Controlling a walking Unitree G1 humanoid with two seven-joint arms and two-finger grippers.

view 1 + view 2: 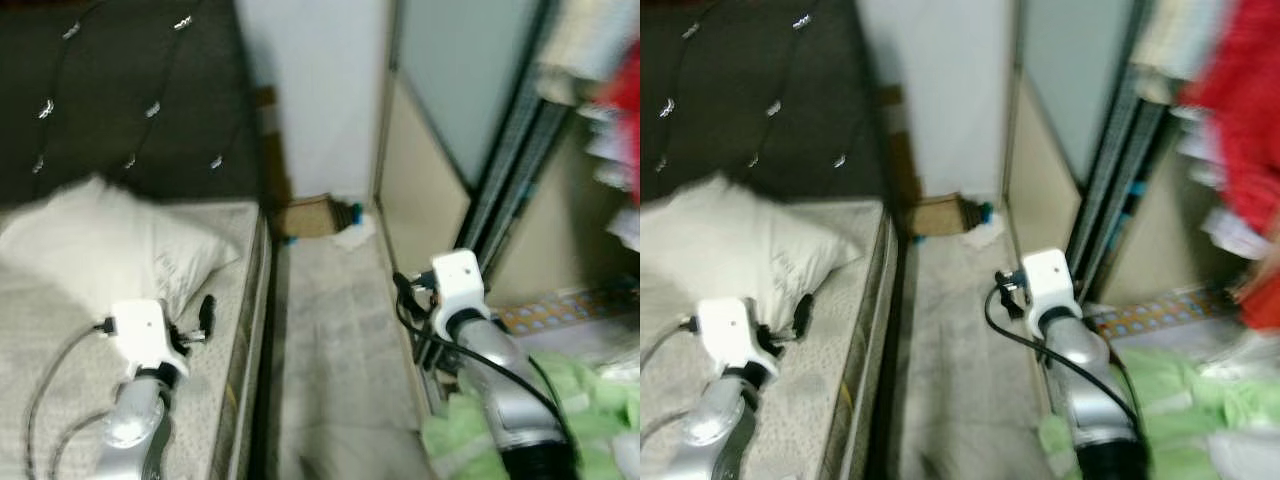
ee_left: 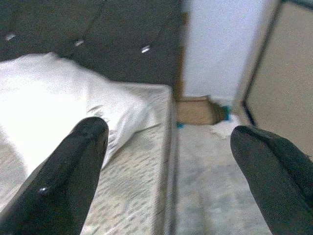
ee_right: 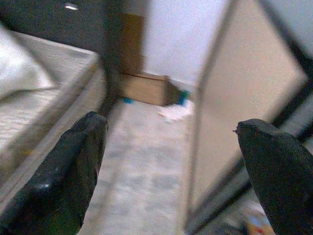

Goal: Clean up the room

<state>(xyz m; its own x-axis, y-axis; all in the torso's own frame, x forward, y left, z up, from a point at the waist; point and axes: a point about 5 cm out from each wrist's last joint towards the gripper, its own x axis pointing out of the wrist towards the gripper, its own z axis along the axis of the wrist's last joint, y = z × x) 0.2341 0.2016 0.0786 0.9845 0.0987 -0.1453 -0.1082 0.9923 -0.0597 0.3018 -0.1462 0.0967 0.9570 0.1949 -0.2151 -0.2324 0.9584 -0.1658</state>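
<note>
While the head views are smeared with motion, I can still pick out the likeliest thing to clear: a crumpled white scrap (image 1: pixel 352 236) on the floor (image 1: pixel 330 330) at the far end of the aisle, just beside a brown cardboard box (image 1: pixel 308 216) against the wall. I judge the scrap to be paper or cloth, very light and soft, so a pinch across its bunched middle should hold it; the box looks stiff but light, best taken by an edge or flap. Both lie well ahead of my grippers, across the open run of floor between the bed (image 1: pixel 230 290) and the wardrobe door (image 1: pixel 425 190).

My right gripper (image 3: pixel 171 142) is spread wide with nothing between its fingers, pointing down the aisle toward the box and scrap. My left gripper (image 2: pixel 168 147) is likewise wide apart and empty, held over the mattress edge near the white pillow (image 1: pixel 110 240). Green cloth (image 1: pixel 580 400) is heaped low by my right arm, soft and easy to bunch.
</note>
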